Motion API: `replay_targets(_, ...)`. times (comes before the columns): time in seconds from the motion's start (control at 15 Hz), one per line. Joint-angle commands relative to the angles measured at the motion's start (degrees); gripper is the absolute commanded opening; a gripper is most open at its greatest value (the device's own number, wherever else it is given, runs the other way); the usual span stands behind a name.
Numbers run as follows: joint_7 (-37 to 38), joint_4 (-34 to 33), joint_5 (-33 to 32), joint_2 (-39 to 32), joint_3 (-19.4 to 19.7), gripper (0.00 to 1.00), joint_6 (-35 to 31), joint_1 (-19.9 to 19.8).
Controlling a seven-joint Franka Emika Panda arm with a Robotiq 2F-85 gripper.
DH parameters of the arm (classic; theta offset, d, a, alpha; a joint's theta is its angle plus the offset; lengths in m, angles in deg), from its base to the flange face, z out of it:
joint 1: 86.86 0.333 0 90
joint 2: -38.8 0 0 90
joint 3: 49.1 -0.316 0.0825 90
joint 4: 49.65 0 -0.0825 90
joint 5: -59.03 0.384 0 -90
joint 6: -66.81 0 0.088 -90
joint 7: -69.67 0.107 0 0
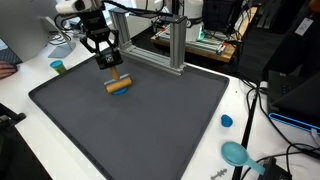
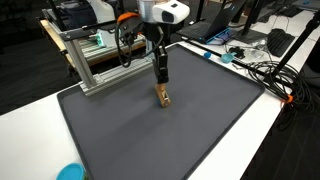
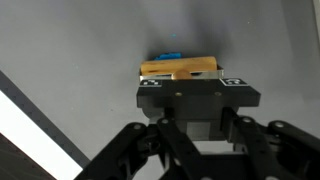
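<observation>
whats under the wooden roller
The wooden roller is held in the gripper above the grey mat. In the wrist view something blue shows at its far edge, the rest covered.

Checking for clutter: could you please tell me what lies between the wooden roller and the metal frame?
Nothing: only bare mat separates wooden roller from metal frame, in both exterior views.

The end effector (image 3: 190, 86) hides the near side of the wooden roller (image 3: 180, 68); a blue piece (image 3: 167, 54) behind it barely shows.

Opposite obliques sharing mat (image 1: 150, 125); wrist above pincer (image 3: 180, 80)
</observation>
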Motion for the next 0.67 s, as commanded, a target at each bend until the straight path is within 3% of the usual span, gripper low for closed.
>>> replay_targets(0.0, -0.23, -0.77, 0.90, -2.07, 0.24, 0.21, -0.15, 0.10)
replay_targets(0.6, -2.36, -3.53, 4.11, -6.29, -0.93, 0.21, 3.14, -0.65)
